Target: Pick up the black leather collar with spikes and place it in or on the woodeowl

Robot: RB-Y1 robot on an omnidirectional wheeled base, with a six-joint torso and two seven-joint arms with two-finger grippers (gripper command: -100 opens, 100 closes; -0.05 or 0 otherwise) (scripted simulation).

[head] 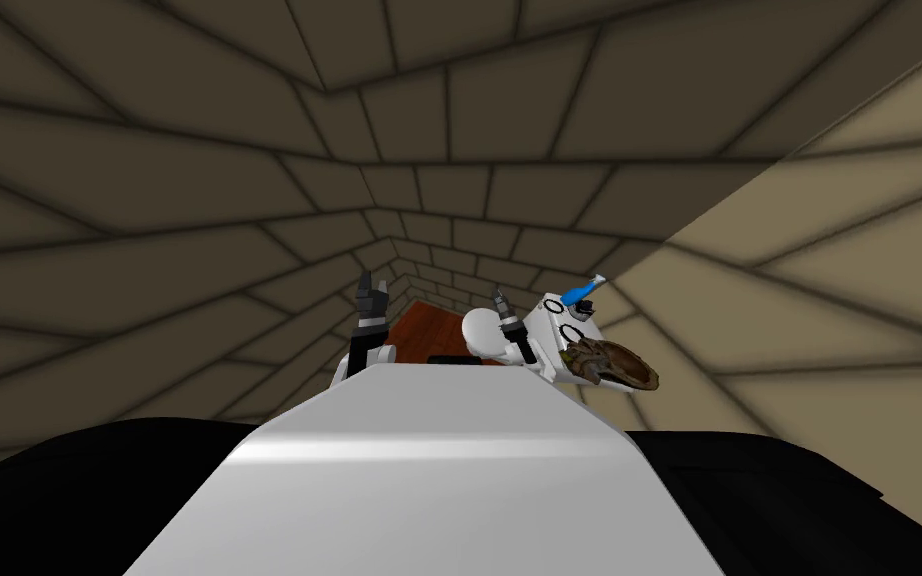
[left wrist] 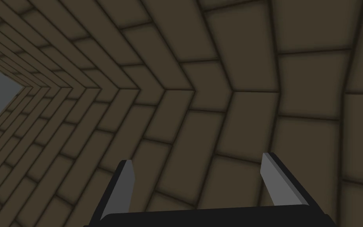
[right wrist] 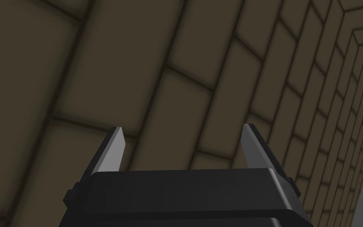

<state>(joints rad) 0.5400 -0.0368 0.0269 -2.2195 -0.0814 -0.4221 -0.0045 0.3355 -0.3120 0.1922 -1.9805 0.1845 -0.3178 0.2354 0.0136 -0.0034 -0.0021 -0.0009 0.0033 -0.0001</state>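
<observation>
Two thin black rings, either of which may be the collar, lie on a white block to my right; spikes are too small to make out. A brown, carved wooden bowl sits against the block's near side. My left gripper is raised in front of me, well left of the block, and stands open with nothing between its fingers. My right gripper is also raised, just left of the block. It too is open and empty. Both point at a brown tiled wall.
A blue object stands on the far edge of the white block, next to a small dark item. A reddish-brown wooden surface lies low between my arms. Brown tiled walls close in ahead and on both sides.
</observation>
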